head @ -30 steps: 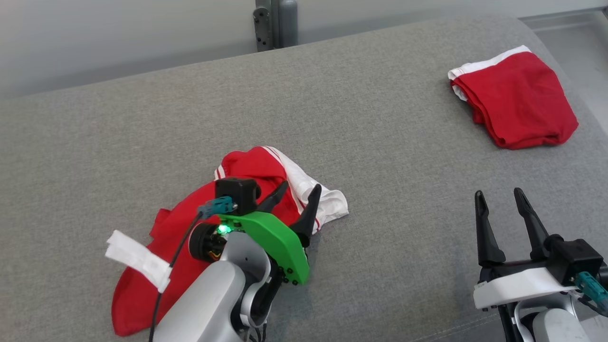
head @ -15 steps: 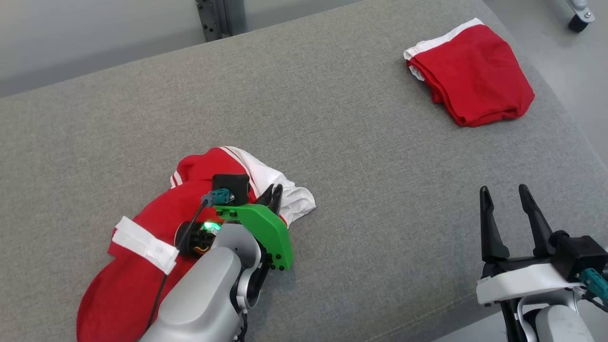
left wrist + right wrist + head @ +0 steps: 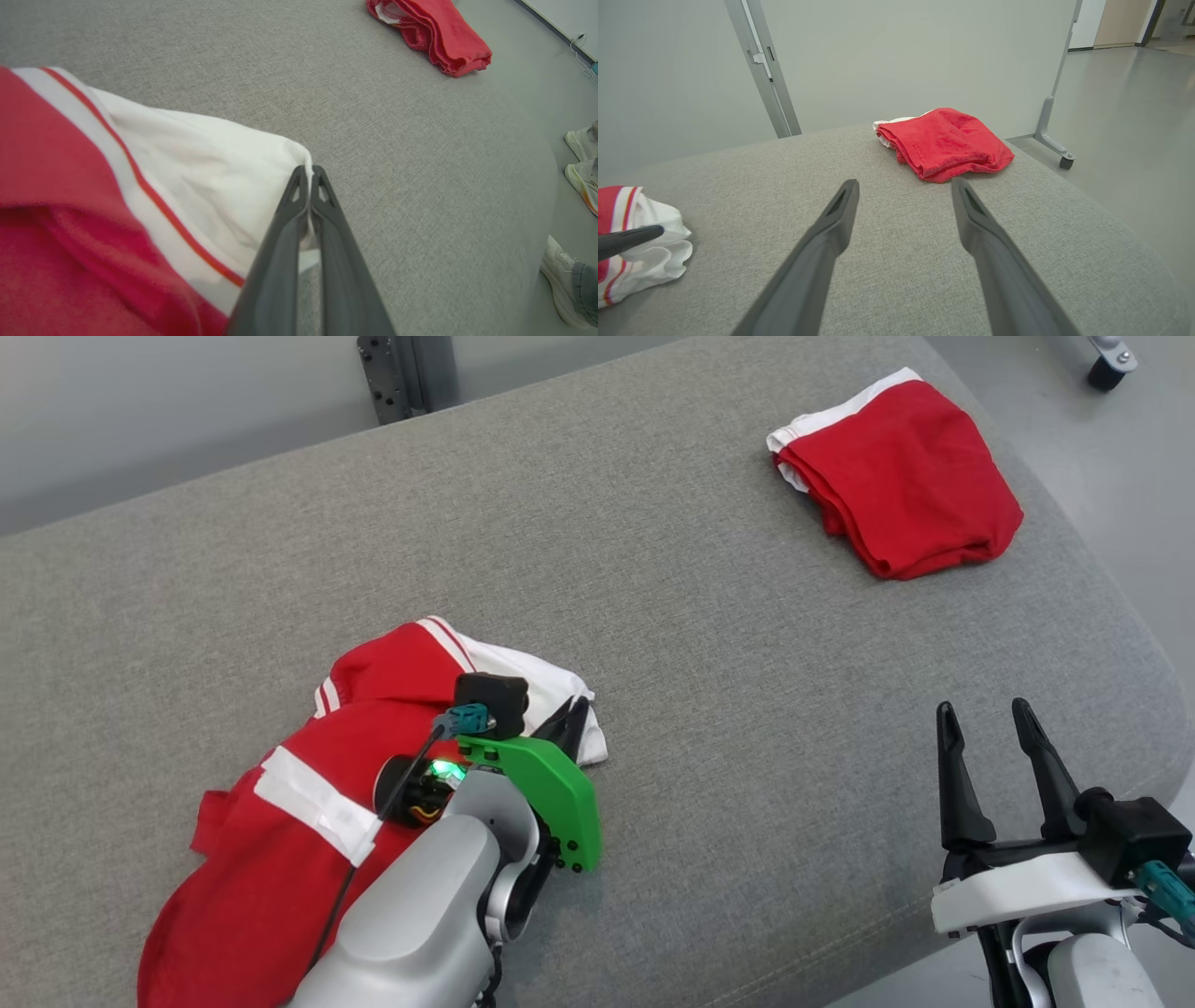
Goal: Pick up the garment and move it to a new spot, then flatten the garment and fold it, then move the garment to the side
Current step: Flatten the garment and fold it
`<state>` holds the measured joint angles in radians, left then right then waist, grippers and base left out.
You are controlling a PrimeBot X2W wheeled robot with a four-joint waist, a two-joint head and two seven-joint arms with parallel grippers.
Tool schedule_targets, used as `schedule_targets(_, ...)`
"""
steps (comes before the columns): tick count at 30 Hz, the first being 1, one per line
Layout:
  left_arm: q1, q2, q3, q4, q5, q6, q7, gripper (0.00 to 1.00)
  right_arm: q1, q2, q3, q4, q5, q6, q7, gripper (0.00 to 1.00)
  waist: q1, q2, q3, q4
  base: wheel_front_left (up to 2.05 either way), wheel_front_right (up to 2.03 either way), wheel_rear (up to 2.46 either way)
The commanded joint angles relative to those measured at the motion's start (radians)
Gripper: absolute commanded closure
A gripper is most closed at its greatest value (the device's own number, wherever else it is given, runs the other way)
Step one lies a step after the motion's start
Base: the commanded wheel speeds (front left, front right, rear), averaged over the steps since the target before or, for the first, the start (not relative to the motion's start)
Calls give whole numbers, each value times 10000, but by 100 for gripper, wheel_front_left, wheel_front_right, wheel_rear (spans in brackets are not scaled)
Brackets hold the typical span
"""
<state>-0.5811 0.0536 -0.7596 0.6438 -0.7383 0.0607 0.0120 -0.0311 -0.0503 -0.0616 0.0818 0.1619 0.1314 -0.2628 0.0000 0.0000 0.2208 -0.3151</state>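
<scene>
Since the earlier frame the left gripper's fingers have gone from spread to pressed together on the garment's white sleeve. The head camera has also shifted, so the whole scene sits differently in frame.

Head view: The left gripper [image 3: 571,714] pinches the sleeve edge of the garment [image 3: 280,859], a crumpled red shirt lying at the near left of the grey upholstered surface [image 3: 700,709]. A white strip [image 3: 317,803] lies across the red body; any print on it is too small to read. The right gripper [image 3: 980,714] hangs at the near right edge, fingers spread and holding nothing. A folded red garment [image 3: 901,476] with white trim lies at the far right corner, well apart from both grippers. A metal post [image 3: 401,378] stands behind the surface.

Left wrist view: The fingertips [image 3: 301,179] meet on a fold of white sleeve fabric, beside the red-and-white striped seam of the garment [image 3: 187,154]. The folded red garment [image 3: 434,32] lies far ahead. Pale shoes [image 3: 579,142] stand on the floor at right.

Right wrist view: The right gripper [image 3: 906,184] shows both fingers apart above bare upholstery. The garment's sleeve [image 3: 654,252] is at far left, with one left gripper finger on it.
</scene>
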Motion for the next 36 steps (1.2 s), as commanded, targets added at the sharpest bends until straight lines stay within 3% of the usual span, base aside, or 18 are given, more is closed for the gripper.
schedule_targets(1, -174, -20, -167, -166, -55, -96, 2, 100, -45, -9, 35, 27, 41, -14, -27, 0, 0, 0, -11, -107, 0, 0, 0)
schedule_targets(6, -354, -21, -1046, -1102, -584, -131, 277, 100, -71, -8, 112, 73, 151, -14, -27, 0, 0, 0, 14, -374, 0, 0, 0)
schedule_targets(12, -793, -7, -1791, -1467, -1116, 203, 324, 100, -83, -9, 143, 130, 234, -14, -27, 0, 0, 0, 65, -648, 0, 0, 0)
schedule_targets(20, -690, -9, -2297, -1935, -3027, -345, 522, 100, 86, -6, 32, 199, 316, -14, -27, 0, 0, 0, 59, -546, 0, 0, 0)
schedule_targets(22, -801, 5, -2400, -1859, -3147, -187, 322, 99, 85, -8, 32, 204, 270, -14, -27, 0, 0, 0, 53, -425, 0, 0, 0)
schedule_targets(24, -961, -6, -2634, -1623, -3069, -36, 119, 0, 30, -8, 28, 192, 264, -14, -27, 0, 0, 0, 72, -273, 0, 0, 0)
schedule_targets(31, -540, 85, -2958, -1613, -3253, -19, -627, 0, 127, -9, -121, 66, 89, -14, -27, 0, 0, 0, -48, 413, 0, 0, 0)
schedule_targets(34, -60, 633, -2761, -2054, -2994, 74, -1493, 0, 295, -12, -300, -61, -118, -14, -27, 0, 0, 0, -211, 805, 0, 0, 0)
schedule_targets(36, 286, 1236, -2545, -2435, -2609, 477, -2194, 0, 375, -9, -458, -194, -299, -14, -28, 0, 0, 0, -351, 1126, 0, 0, 0)
